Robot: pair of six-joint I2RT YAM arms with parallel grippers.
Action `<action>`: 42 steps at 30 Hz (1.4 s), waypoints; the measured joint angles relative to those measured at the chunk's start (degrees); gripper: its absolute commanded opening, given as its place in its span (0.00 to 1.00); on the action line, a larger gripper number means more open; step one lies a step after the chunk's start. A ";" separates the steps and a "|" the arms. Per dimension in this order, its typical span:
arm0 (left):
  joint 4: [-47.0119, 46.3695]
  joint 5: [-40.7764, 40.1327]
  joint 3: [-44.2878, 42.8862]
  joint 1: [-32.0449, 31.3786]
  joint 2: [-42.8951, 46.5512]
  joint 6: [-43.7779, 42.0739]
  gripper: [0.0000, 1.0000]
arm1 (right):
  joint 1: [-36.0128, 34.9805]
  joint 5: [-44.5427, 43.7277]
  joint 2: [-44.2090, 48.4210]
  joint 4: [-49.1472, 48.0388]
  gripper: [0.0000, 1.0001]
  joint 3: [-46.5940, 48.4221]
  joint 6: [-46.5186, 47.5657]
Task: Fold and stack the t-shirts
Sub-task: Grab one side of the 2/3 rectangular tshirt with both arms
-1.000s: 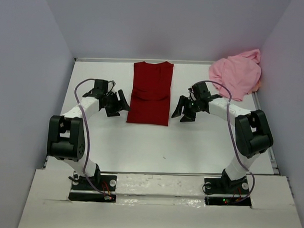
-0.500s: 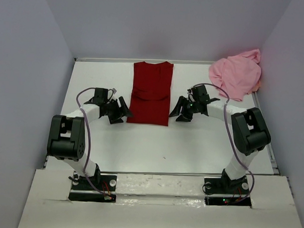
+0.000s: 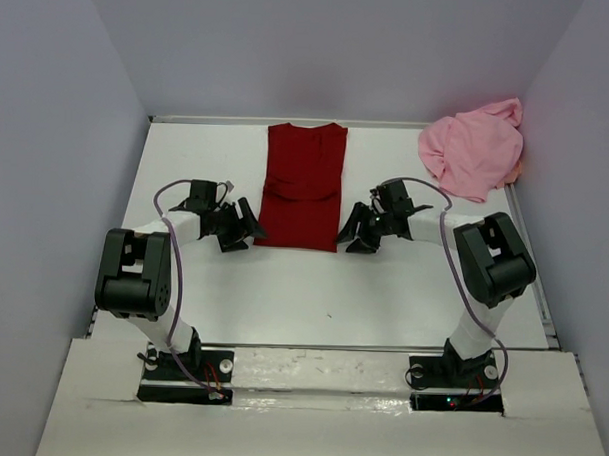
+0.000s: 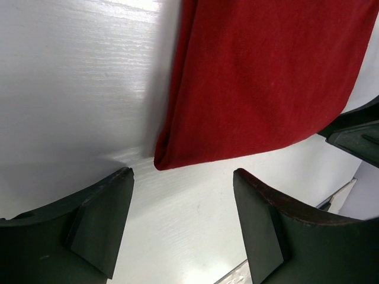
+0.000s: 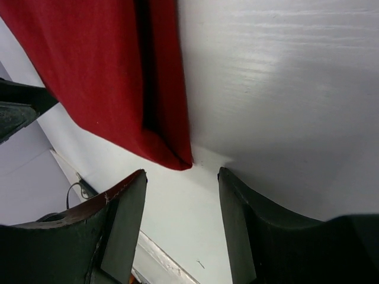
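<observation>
Left gripper (image 3: 247, 226) is low over the tabletop (image 3: 312, 288), open, fingers spread. It is aimed at the near-left corner of the dark red t-shirt (image 3: 303, 188). In the left wrist view that corner lies just ahead of the gap between the fingers (image 4: 100, 219), touching neither, so nothing is gripped yet.

The dark red t-shirt lies flat at the far middle of the tabletop. It is already a long narrow strip with the sides folded in, collar at the far end and hem near. The hem edge looks doubled at both corners.

Right gripper (image 3: 352, 233) mirrors the left. It is open, low and pointed at the near-right corner, which sits just ahead of its fingers and is not clasped either.

The light pink t-shirt (image 3: 472, 149) is crumpled in the far right corner, well apart from both arms and untouched.

The matched placement is probably so that each gripper pinches one hem corner and both carry the hem toward the collar for the cross fold. Taking both corners at once should keep the fold square. The low approach suits sliding a finger under the thin cloth, and the risk is catching only the top layer. The pink one is likely parked aside for its turn, then stacking.
</observation>
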State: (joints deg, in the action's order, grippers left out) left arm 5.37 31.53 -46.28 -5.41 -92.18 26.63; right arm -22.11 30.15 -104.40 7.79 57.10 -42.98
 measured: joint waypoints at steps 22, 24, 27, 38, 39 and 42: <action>-0.35 0.55 -0.66 0.00 -1.53 -0.66 0.75 | -4.35 -1.90 -1.11 -3.52 0.50 -0.61 -2.93; -0.39 0.50 -0.81 0.00 -1.73 -0.70 0.75 | -4.39 -2.32 -1.11 -3.52 0.49 -0.61 -2.93; -0.39 0.13 -1.11 0.00 -1.84 -0.87 0.75 | -4.55 -2.93 -1.11 -3.48 0.47 -0.59 -2.89; 0.79 -2.01 -2.58 0.00 -2.36 -1.55 0.74 | -5.38 -8.52 -1.11 0.22 0.43 2.01 -0.70; 0.90 -2.25 -2.86 0.00 -2.56 -1.70 0.74 | -5.38 -9.25 -1.11 0.61 0.32 2.23 -0.33; 1.16 -2.75 -3.48 0.00 -2.99 -1.97 0.74 | -5.38 -10.80 -1.14 1.68 0.21 2.38 0.37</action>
State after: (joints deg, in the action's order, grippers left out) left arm 6.52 28.77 -49.76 -5.41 -95.18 24.67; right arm -27.49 19.35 -105.54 9.47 59.48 -42.61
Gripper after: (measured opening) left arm 0.744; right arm 0.279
